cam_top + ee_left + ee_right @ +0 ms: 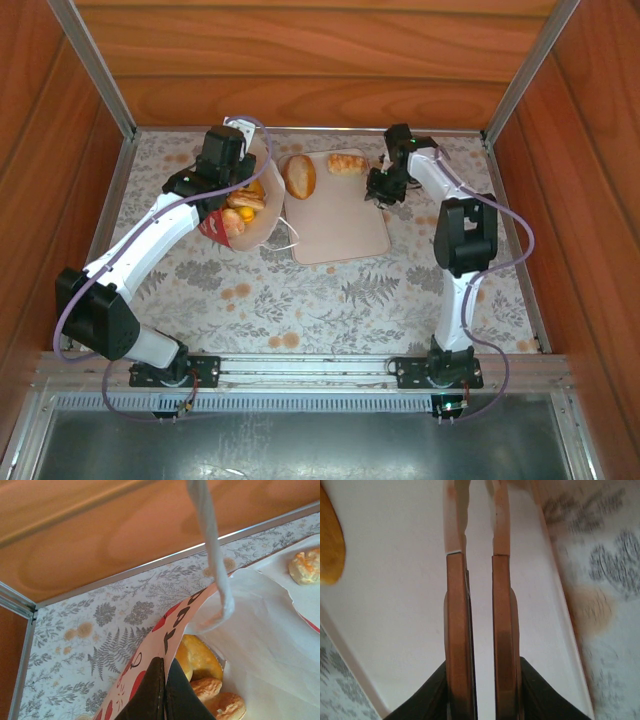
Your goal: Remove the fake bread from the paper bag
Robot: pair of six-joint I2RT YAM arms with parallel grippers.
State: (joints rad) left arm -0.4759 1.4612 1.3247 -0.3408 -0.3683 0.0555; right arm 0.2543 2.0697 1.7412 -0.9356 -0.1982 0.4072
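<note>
Recorded golden-brown on fake bread (300,176); white, with red shapes and dark marks outside, on paper bag (170,625); pale beige on tray (335,225); grey ferns and tan blossoms printed over pale counter (330,300); reddish-brown wood grain on walls (300,60).

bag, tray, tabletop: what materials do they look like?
Paper bag: matte paper, white inside, red print outside; creased, ragged rim.
Tray: smooth pale beige, probably plastic; rounded corners, raised edge.
Tabletop: fern-printed covering, cloth or vinyl, can't tell.
</note>
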